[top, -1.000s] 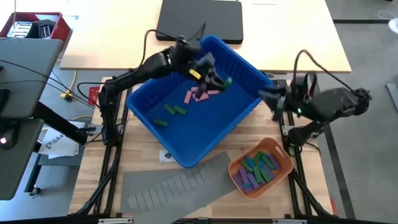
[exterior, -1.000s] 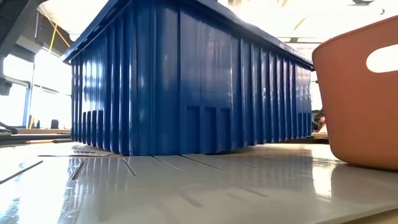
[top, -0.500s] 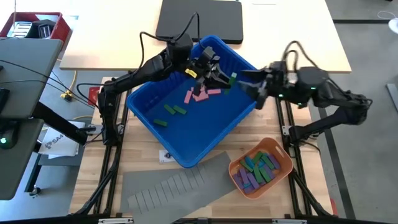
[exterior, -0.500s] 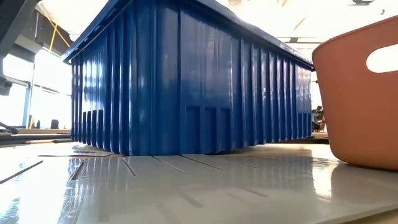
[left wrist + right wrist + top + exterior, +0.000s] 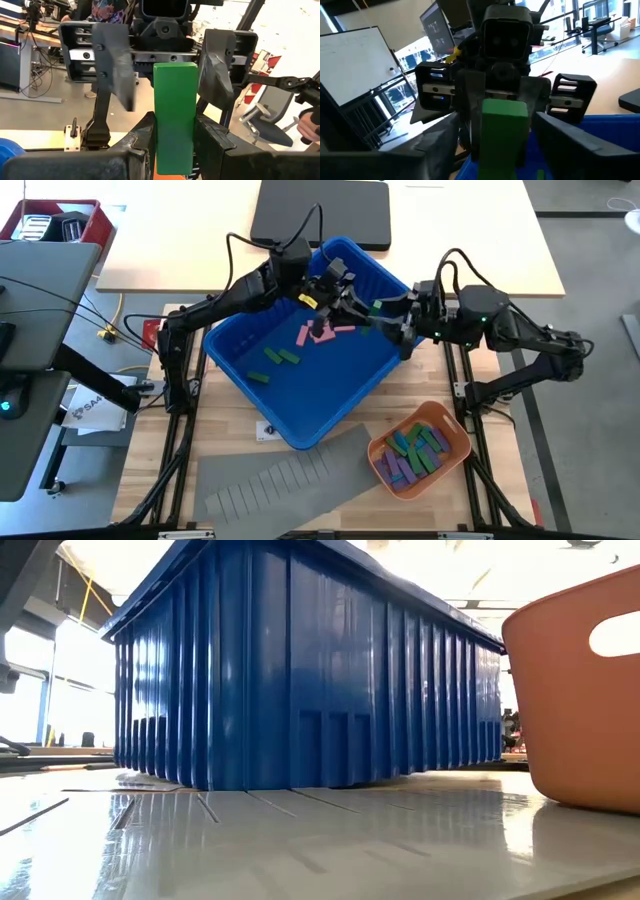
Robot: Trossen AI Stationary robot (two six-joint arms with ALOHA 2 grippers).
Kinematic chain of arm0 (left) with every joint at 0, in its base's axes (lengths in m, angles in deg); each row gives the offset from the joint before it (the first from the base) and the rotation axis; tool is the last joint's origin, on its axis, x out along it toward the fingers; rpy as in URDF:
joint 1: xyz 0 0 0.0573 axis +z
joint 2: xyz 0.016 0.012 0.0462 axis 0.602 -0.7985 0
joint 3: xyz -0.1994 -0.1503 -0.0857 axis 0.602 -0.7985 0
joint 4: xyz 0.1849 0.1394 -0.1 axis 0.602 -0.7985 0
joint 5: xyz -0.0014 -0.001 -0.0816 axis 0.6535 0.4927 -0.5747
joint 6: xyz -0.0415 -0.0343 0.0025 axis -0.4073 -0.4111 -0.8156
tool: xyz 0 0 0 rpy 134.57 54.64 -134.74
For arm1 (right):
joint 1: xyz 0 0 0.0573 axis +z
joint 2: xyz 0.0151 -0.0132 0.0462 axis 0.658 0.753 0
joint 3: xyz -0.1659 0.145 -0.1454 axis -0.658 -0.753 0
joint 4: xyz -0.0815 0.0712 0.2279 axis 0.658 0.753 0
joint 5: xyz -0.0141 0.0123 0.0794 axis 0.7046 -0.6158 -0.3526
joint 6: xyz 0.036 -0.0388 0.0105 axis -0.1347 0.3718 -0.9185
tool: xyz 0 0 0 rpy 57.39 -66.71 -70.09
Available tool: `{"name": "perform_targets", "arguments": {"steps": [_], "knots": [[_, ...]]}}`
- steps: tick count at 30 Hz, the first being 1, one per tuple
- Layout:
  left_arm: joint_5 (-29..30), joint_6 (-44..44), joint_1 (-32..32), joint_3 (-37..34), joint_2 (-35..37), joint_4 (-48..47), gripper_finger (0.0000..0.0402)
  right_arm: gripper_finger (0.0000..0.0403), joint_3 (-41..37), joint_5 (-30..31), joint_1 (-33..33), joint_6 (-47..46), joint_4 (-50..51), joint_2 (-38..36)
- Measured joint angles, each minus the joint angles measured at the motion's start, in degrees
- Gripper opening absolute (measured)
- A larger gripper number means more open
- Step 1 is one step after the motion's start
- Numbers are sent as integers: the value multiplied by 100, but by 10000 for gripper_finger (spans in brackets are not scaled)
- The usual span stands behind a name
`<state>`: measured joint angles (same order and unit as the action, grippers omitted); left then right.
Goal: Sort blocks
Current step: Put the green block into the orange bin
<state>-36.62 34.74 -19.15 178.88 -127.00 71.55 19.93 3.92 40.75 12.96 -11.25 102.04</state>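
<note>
Over the blue bin (image 5: 300,395) the two arms meet nose to nose. The left gripper (image 5: 362,308) is clamped on an upright green block (image 5: 375,306), and the right gripper (image 5: 392,317) faces it with its fingers (image 5: 116,60) spread wide on either side of that block, not touching it.

The bin takes up the middle of the table, turned on the diagonal. Its tall ribbed wall fills the level view across the table, so nothing inside shows from there. At five o'clock of the bin sits the orange basket (image 5: 452,452), heaped with green, blue and purple blocks too jumbled to count. At six o'clock lies the grey slotted sheet (image 5: 270,480), one corner running under the bin. A closed black case (image 5: 320,212) rests on the pale tabletop at twelve o'clock, and a red box (image 5: 20,218) stands far off at ten o'clock.

A second ago the right arm was pulled back toward three o'clock, clear of the bin; since then it has swung in until its gripper reached the held block. The left arm has raised its gripper.

On the bin floor I count about four or five pink blocks (image 5: 318,333) bunched under the grippers, and three green blocks (image 5: 280,357) toward eight o'clock of them. Two arms, one bin, one basket, one sheet.
</note>
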Motion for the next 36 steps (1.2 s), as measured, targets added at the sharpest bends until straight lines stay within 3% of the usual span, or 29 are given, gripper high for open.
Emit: {"name": "perform_targets", "arguments": {"steps": [7,11,15,21,24,27,36], "knots": [[292,19,-9,4,0,-50,99,94,0,24,-4,39,-40,15],[303,-7,40,11,0,-321,171,98,51,27,25,5,138,-67],[351,39,265,11,14,-1094,227,98,597,-115,170,-727,963,-131],[531,209,646,0,11,-2616,243,98,756,-1085,634,-1956,2842,-158],[839,581,786,0,11,-3294,239,98,225,-1470,1119,-2813,3553,-192],[1105,937,874,0,44,-3783,237,98,-609,-1832,1699,-3663,3657,-392],[1407,1507,898,0,271,-4756,236,98,-3576,-1975,3175,-6360,2319,-985]]}}
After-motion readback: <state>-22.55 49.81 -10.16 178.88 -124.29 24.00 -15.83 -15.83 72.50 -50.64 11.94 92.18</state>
